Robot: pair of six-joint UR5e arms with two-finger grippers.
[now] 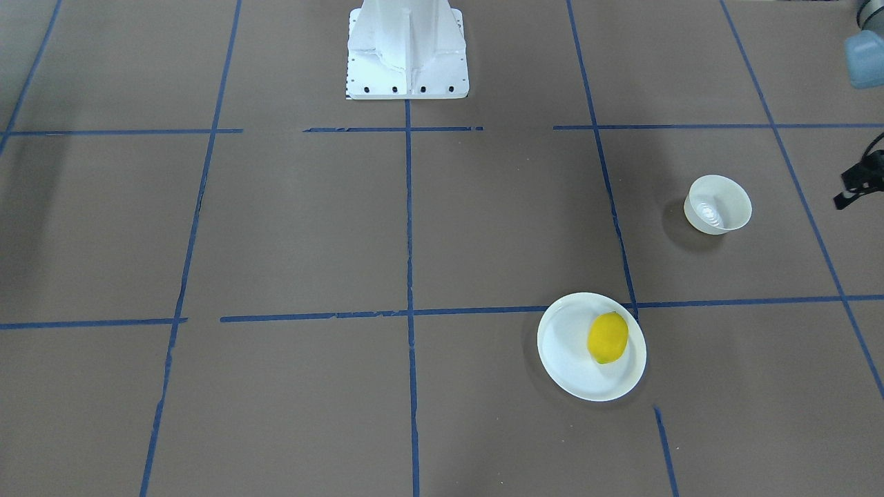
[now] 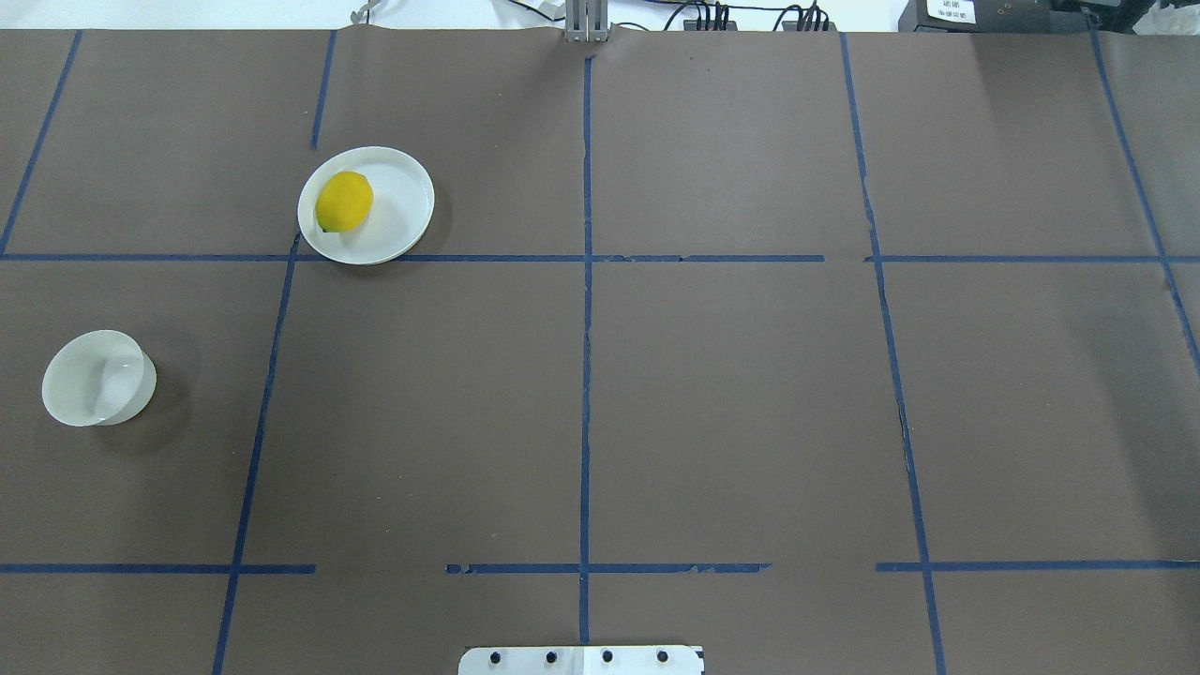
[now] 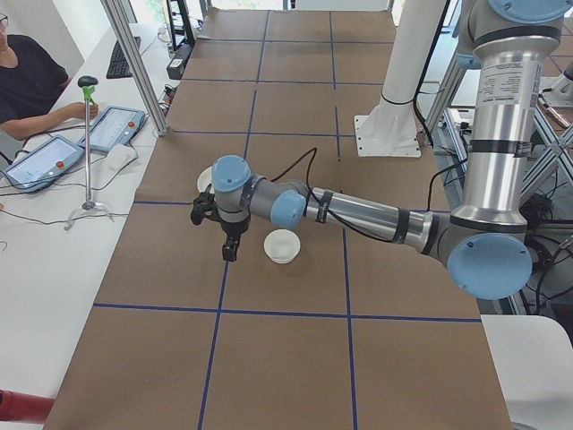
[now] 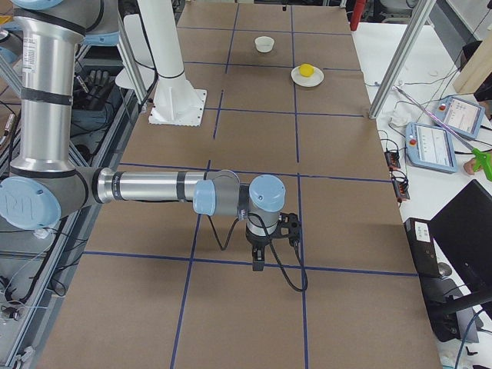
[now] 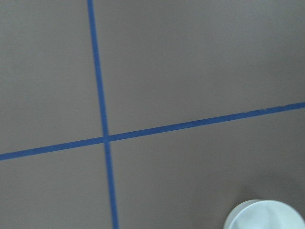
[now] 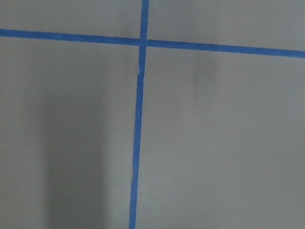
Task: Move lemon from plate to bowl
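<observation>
The yellow lemon [image 1: 608,337] lies on the white plate [image 1: 563,345], right of the plate's centre in the front-facing view. Both also show in the overhead view, lemon [image 2: 344,201] and plate [image 2: 398,202]. The small white bowl [image 1: 718,204] stands empty, apart from the plate; it also shows in the overhead view [image 2: 98,377]. My left gripper [image 3: 230,251] hangs above the table near the bowl [image 3: 282,245]; I cannot tell if it is open. My right gripper [image 4: 258,265] hangs over bare table far from the dishes; I cannot tell its state.
The white robot pedestal [image 1: 407,48] stands at the table's robot side. Blue tape lines [image 2: 586,375] grid the brown table. A side table with teach pendants [image 3: 54,152], a person and a metal frame post [image 3: 134,63] lies past the operators' edge.
</observation>
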